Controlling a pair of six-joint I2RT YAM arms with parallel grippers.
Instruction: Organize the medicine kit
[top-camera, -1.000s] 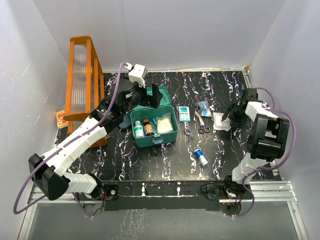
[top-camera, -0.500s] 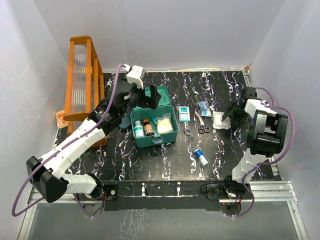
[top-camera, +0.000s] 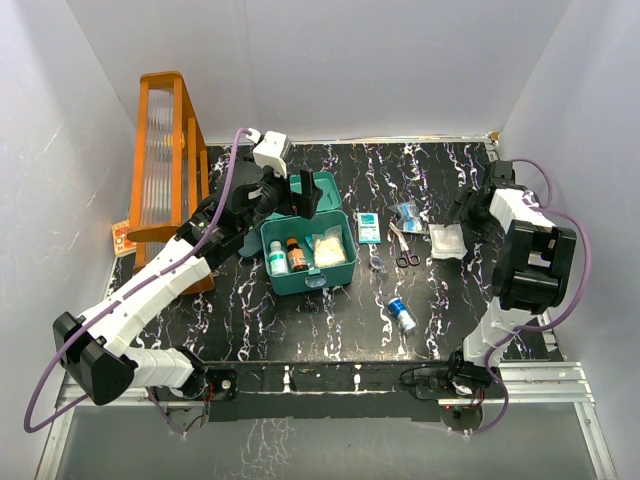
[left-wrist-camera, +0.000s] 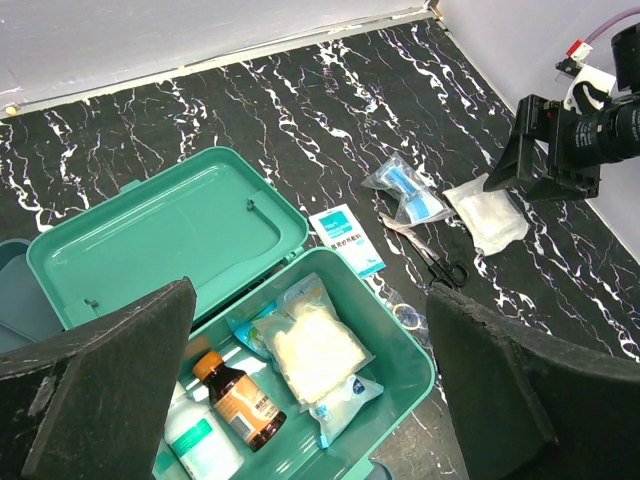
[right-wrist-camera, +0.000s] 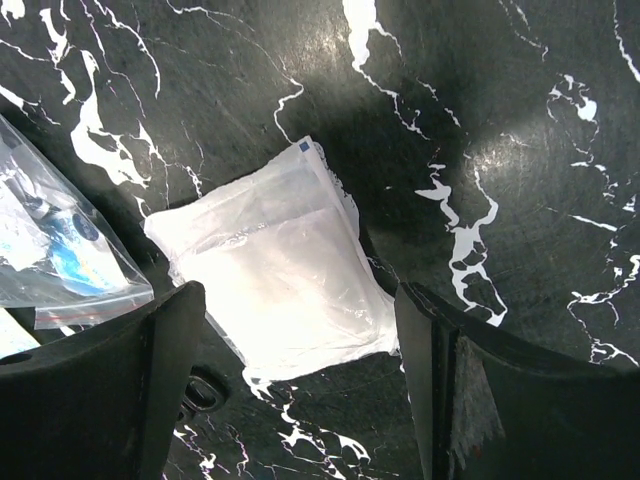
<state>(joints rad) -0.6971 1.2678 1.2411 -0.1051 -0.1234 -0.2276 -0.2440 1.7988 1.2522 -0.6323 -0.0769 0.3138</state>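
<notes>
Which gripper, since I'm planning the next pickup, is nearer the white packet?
Right. The right gripper hovers just above the white packet; the left gripper hangs over the open medicine kit, well away from it.

Nothing printed here can actually be read. A small blue-and-white packet (left-wrist-camera: 347, 238) lying just right of the medicine kit (left-wrist-camera: 170, 235) carries lines of dark print, too small to make out. Inside the kit, the brown bottle (left-wrist-camera: 240, 400) wears an orange label and the white bottle (left-wrist-camera: 200, 450) a green one, both blurred. An orange card (top-camera: 122, 238) well left of the kit shows unreadable marks.
</notes>
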